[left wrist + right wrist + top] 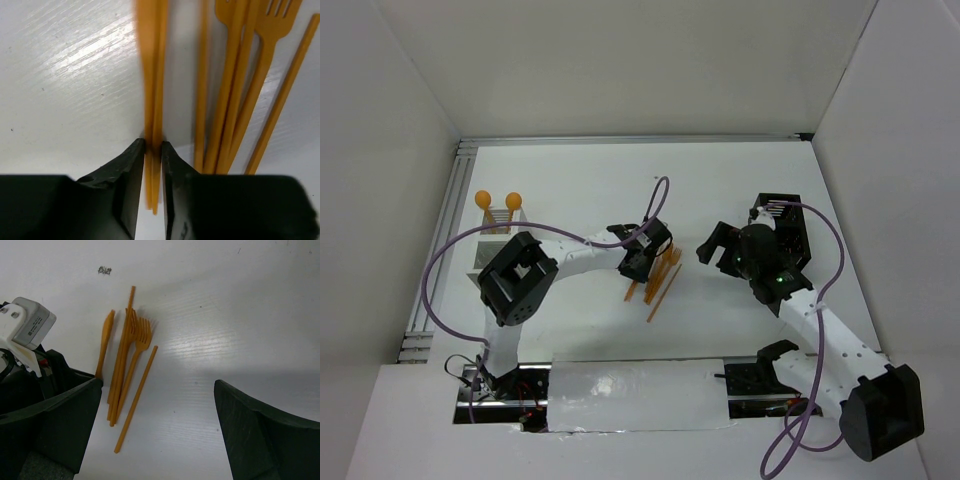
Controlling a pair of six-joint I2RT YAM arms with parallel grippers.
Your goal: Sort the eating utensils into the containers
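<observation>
Several orange utensils (663, 282) lie in a bundle at the table's middle; the right wrist view shows forks (142, 335) and a plain stick-like piece (135, 400). My left gripper (638, 266) is low at the bundle's left side, shut on the handle of an orange knife (152, 100), which also shows in the right wrist view (105, 337). Two orange spoons (499, 200) stand in the white caddy (485, 255) at the left. The black caddy (790, 222) stands at the right. My right gripper (718, 245) is open and empty, above the table right of the bundle (157, 405).
White walls enclose the table on three sides. A metal rail (445, 230) runs along the left edge beside the white caddy. Purple cables (660, 195) loop over both arms. The right arm partly hides the black caddy.
</observation>
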